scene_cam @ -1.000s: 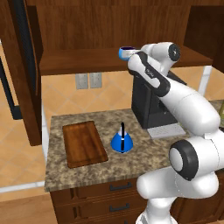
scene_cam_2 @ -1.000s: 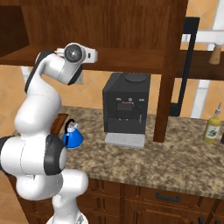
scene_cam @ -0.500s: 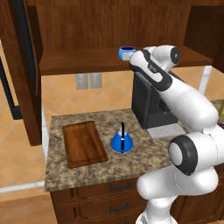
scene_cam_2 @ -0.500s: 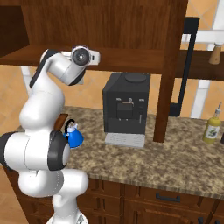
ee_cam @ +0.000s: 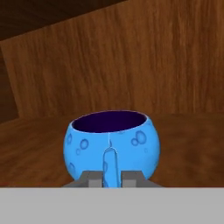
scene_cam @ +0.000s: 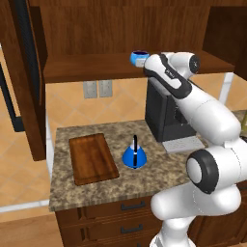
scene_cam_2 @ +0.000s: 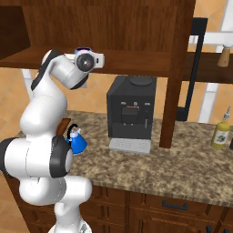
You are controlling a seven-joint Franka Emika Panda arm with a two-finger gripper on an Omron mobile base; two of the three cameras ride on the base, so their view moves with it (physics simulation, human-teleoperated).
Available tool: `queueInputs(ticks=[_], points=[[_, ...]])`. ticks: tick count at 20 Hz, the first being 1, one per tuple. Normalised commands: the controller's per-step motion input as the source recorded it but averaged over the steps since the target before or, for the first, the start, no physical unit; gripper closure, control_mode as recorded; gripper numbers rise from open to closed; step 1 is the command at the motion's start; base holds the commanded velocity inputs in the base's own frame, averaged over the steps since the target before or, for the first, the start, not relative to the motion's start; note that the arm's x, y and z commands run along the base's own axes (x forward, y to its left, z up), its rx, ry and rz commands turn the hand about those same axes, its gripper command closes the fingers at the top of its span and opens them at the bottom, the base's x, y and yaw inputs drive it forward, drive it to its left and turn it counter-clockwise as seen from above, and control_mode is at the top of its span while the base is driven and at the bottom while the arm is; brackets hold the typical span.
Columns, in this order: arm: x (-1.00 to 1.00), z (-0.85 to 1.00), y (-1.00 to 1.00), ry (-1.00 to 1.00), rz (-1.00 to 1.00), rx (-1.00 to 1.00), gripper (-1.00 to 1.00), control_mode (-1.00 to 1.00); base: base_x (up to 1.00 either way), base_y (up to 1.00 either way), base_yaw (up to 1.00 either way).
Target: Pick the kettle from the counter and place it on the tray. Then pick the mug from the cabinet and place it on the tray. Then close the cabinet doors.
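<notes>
The light-blue mug (ee_cam: 111, 142) with its dark purple inside stands on the cabinet shelf (scene_cam: 87, 70). Its handle faces me in the hand view, and my gripper (ee_cam: 110, 178) is shut on that handle, a fingertip (ee_cam: 92, 178) on each side. From the left base view, the mug (scene_cam: 138, 58) sits at the shelf's front edge, right at my gripper (scene_cam: 146, 62). The blue cone-shaped kettle (scene_cam: 134, 155) stands upright on the granite counter (scene_cam: 96, 190), just right of the wooden tray (scene_cam: 91, 158) and off it. The tray holds nothing.
A black coffee machine (scene_cam: 166, 113) stands on the counter under the shelf, right of the kettle. The cabinet doors are open: one on the left (scene_cam: 24, 72), one on the right (scene_cam_2: 179, 68). A yellow bottle (scene_cam_2: 221, 132) stands far right.
The hand has moved a little down and to the right at the mug on the shelf, and the jaws have closed from wide open onto its handle. Kettle and tray have not moved.
</notes>
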Motion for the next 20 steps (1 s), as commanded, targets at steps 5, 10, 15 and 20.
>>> queueInputs(ticks=[5, 10, 15, 20], points=[[0.0, 0.0, 0.01, -0.01, 0.0, 0.0, 1.0, -1.0, 0.0, 0.0, 0.0], [-0.03, -0.01, 0.04, 0.0, 0.0, 0.0, 1.0, -1.0, 0.0, 0.0, 0.0], [-0.41, -0.09, 0.1, -0.01, -0.02, -0.02, 1.0, -1.0, 0.0, 0.0, 0.0], [-0.73, -0.1, 0.23, -0.1, -0.02, -0.01, 1.0, -1.0, 0.0, 0.0, 0.0]])
